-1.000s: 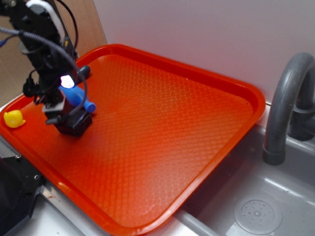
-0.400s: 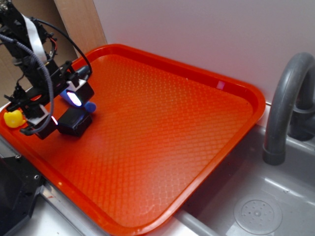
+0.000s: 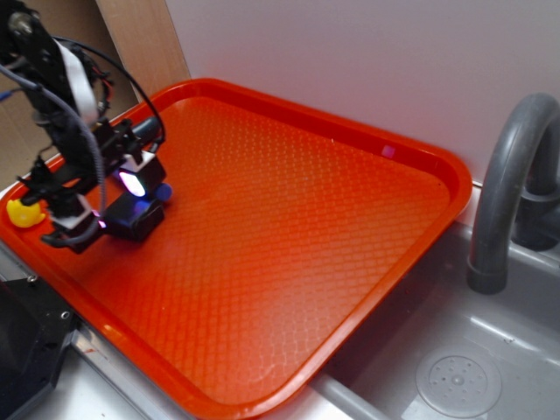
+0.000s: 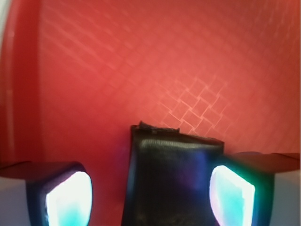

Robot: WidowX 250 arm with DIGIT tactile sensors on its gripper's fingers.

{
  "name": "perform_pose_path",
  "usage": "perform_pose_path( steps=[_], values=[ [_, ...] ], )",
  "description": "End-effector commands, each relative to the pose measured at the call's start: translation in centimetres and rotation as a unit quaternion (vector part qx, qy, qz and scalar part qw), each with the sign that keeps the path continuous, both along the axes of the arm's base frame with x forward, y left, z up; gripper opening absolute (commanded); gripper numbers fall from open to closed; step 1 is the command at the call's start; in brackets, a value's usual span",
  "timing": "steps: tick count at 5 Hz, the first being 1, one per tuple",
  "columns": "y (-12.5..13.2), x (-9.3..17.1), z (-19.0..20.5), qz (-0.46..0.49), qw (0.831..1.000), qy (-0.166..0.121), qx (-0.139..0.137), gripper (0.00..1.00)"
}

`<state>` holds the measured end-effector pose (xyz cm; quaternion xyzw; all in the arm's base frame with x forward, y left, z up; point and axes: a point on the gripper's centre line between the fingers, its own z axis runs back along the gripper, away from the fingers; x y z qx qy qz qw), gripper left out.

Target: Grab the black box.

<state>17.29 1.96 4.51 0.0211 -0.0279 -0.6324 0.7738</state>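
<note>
The black box [image 3: 140, 218] lies flat near the left end of the orange-red tray [image 3: 289, 219]. In the wrist view the black box [image 4: 174, 179] fills the lower middle, between my two glowing pads. My gripper [image 3: 109, 206] is open and low over the tray, straddling the box. In the wrist view the gripper [image 4: 150, 197] shows bare tray between the left pad [image 4: 68, 200] and the box. The right pad [image 4: 233, 195] sits right at the box's edge; I cannot tell whether it touches.
The tip of a blue toy bottle [image 3: 164, 191] peeks out behind the gripper. A dark grey handle piece [image 3: 145, 129] lies near the tray's back left rim. A yellow duck [image 3: 24, 213] sits at the left rim. A grey faucet [image 3: 512, 175] and sink [image 3: 455, 376] are at the right.
My gripper has turned, spread its fingers and come down around the black box. It now covers most of the blue bottle. The box has not moved.
</note>
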Motion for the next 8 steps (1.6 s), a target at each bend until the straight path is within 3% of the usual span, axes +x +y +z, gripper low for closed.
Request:
perform_pose_path(
  steps=[1, 2, 3, 6, 7, 8],
  values=[
    [-0.8, 1.1, -2.4, 0.037, 0.999, 0.016, 0.03, 1.0],
    [-1.0, 0.8, -3.0, 0.05, 0.998, 0.026, 0.039, 0.91],
    [-0.9, 0.7, -2.4, 0.055, 0.998, 0.024, 0.035, 0.0],
    [0.0, 0.3, 3.0, 0.11, 0.993, -0.012, 0.051, 0.0],
    [-0.3, 0.6, 5.6, 0.122, 0.991, -0.021, 0.039, 0.0],
    [0.0, 0.5, 6.5, 0.107, 0.994, -0.015, 0.022, 1.0]
  ],
)
